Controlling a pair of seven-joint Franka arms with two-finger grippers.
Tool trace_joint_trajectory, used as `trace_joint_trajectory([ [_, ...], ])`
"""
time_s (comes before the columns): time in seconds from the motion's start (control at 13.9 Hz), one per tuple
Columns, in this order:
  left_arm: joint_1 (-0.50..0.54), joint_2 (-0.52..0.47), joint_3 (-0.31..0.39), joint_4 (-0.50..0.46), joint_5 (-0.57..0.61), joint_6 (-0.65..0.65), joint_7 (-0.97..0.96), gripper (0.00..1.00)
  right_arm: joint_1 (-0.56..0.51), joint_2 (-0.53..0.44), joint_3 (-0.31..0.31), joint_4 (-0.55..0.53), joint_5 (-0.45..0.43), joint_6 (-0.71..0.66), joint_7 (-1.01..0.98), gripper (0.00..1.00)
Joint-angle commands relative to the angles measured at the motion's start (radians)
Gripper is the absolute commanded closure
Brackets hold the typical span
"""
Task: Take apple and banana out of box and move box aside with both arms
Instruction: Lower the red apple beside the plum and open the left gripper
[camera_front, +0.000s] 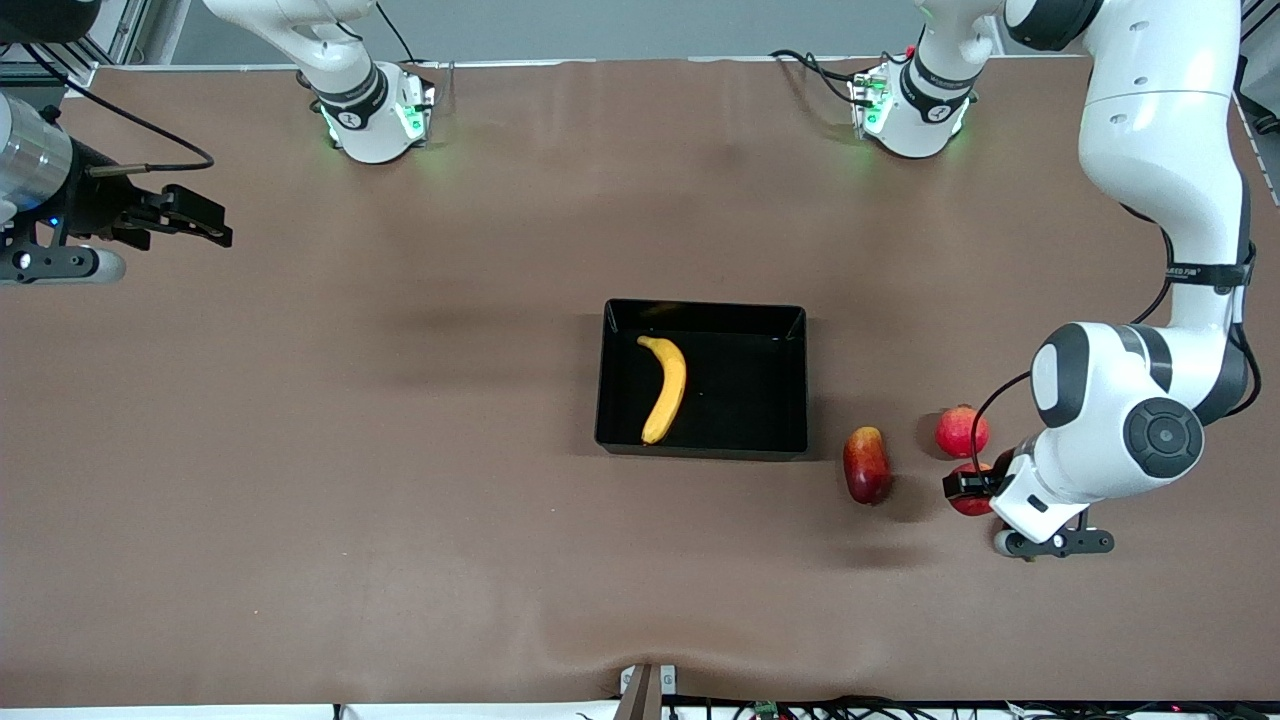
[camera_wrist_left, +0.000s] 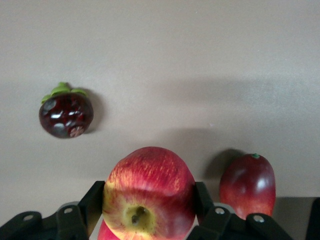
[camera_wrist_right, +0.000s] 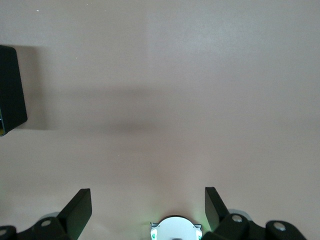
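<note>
The black box (camera_front: 702, 438) sits mid-table with the yellow banana (camera_front: 665, 388) lying in it. My left gripper (camera_front: 962, 487) is shut on the small red apple (camera_front: 973, 500) with yellow streaks, at the left arm's end of the table. In the left wrist view the apple (camera_wrist_left: 148, 192) fills the space between both fingers (camera_wrist_left: 91, 205), stem end toward the camera. My right gripper (camera_front: 205, 225) is open and empty, held over bare table at the right arm's end; the right wrist view shows its gripper (camera_wrist_right: 148, 210) wide apart.
A pink-red round fruit (camera_front: 962, 431) lies just beside the apple, farther from the front camera. An oblong red-and-yellow fruit (camera_front: 866, 465) lies between it and the box. The left wrist view also shows a dark purple fruit with green leaves (camera_wrist_left: 66, 115).
</note>
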Motion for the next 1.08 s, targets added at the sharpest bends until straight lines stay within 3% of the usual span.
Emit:
trace_joint_trajectory([
  [0.0, -0.02, 0.068, 0.007, 0.051, 0.04, 0.087, 0.06, 1.0, 0.007, -0.003, -0.003, -0.007, 0.002, 0.01, 0.011, 0.0],
  [0.29, -0.03, 0.142, 0.009, 0.109, 0.083, 0.128, 0.083, 1.0, 0.007, -0.001, -0.001, -0.008, 0.002, 0.011, 0.011, 0.0],
  [0.79, -0.06, 0.195, 0.017, 0.094, 0.222, 0.128, 0.086, 0.99, 0.007, -0.003, -0.001, -0.01, 0.002, 0.01, 0.011, 0.0],
  [0.93, -0.06, 0.197, 0.017, 0.094, 0.223, 0.128, 0.086, 0.88, 0.007, -0.003, -0.001, -0.01, 0.002, 0.01, 0.011, 0.0],
  [1.0, -0.066, 0.197, 0.017, 0.094, 0.222, 0.128, 0.086, 0.7, 0.007, -0.003, -0.001, -0.01, 0.002, 0.01, 0.011, 0.0],
])
